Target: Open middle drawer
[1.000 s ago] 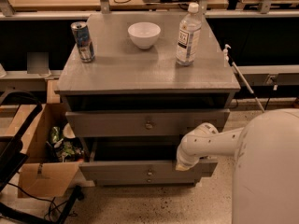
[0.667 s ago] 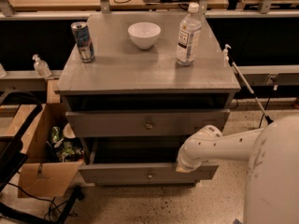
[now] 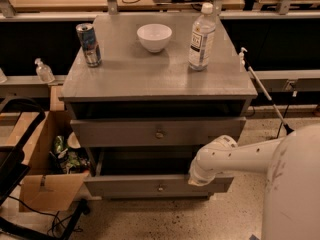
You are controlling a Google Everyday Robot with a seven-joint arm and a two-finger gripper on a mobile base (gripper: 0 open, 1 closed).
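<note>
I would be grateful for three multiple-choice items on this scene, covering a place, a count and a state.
1. Where is the gripper?
A) at the far left
B) low at the right, by the lowest drawer front
C) inside the cardboard box

2. How many things stand on the cabinet top?
A) two
B) three
C) five

3. How is the water bottle?
A) upright, capped
B) lying on its side
C) upside down

Answers:
1 B: it sits at the arm's end, below the middle drawer.
2 B: only the can, the bowl and the water bottle stand there.
3 A: it stands with its white cap on top.
</note>
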